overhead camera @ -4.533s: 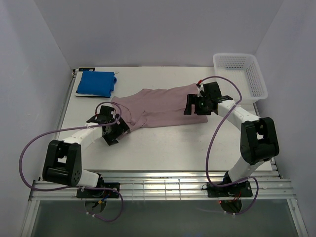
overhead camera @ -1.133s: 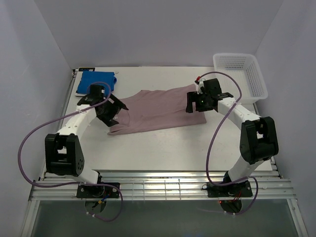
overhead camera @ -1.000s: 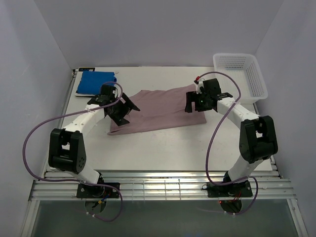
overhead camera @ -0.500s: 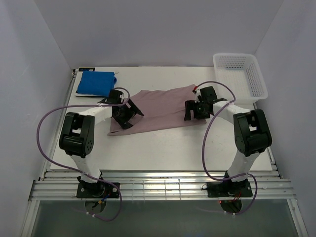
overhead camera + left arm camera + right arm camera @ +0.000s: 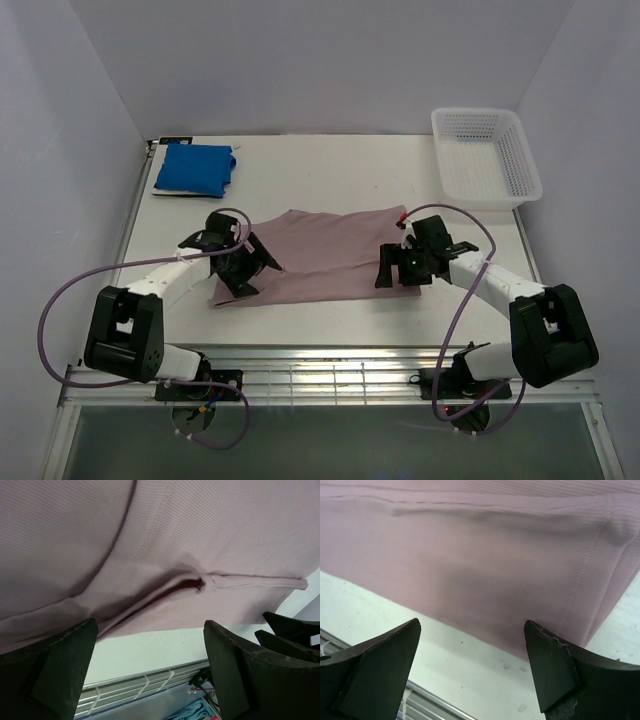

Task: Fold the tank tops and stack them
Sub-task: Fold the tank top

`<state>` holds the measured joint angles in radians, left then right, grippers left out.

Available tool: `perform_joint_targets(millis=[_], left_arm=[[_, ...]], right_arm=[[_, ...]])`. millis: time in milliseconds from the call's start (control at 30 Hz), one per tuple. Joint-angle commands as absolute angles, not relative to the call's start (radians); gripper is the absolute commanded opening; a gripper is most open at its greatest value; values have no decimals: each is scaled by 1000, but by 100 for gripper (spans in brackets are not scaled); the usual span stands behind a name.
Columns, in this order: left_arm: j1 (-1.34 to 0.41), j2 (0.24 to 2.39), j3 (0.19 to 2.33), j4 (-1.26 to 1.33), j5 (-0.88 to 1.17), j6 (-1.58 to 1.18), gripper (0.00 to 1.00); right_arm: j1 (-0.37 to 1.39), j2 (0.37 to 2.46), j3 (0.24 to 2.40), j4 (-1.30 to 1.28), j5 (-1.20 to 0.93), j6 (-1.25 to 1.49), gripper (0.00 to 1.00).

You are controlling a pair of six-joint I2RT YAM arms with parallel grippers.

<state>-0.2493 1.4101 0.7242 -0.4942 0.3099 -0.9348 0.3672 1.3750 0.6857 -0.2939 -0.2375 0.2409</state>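
Observation:
A dusty pink tank top (image 5: 325,255) lies spread flat on the white table (image 5: 330,170), towards its near edge. A bright blue tank top (image 5: 194,168) rests folded at the far left corner. My left gripper (image 5: 241,276) hovers over the pink top's near-left corner. In the left wrist view the gripper (image 5: 150,625) stands open, with a strap seam and hem (image 5: 165,587) just ahead. My right gripper (image 5: 394,271) sits at the pink top's near-right corner. It too stands open (image 5: 471,624), the cloth edge (image 5: 485,590) ahead of its fingers and nothing between them.
A white lattice basket (image 5: 487,156) stands at the far right corner. The metal rail (image 5: 320,365) along the table's front edge runs just below both grippers. Purple cables loop from each arm.
Both grippers have come back towards the front edge, and the pink top now lies nearer that edge than half a second ago. Both grippers stayed open.

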Motion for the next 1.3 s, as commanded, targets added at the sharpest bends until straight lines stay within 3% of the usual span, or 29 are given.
perform_joint_targets(millis=[0, 233, 367, 500, 733, 900, 1033, 1267], left_arm=[[-255, 1336, 808, -549, 264, -890, 98], [-255, 1526, 1159, -535, 225, -700, 98], [-255, 1805, 1388, -519, 319, -546, 98], [-255, 1997, 1627, -528, 386, -468, 98], [-256, 2229, 1866, -575, 440, -405, 98], [-256, 2319, 1918, -612, 474, -385, 81], [-256, 2318, 1867, -612, 500, -373, 62], [-258, 2255, 1761, -611, 497, -330, 57]], right_arm=[[379, 1298, 739, -391, -230, 270, 90], [333, 1359, 1027, -393, -101, 236, 90], [270, 1488, 1199, -391, -133, 244, 90], [253, 1624, 1317, -393, -120, 238, 90], [242, 1723, 1404, -397, -87, 229, 90], [238, 1762, 1416, -397, -81, 221, 90], [229, 1790, 1425, -397, -78, 222, 90], [213, 1830, 1443, -403, -51, 235, 90]])
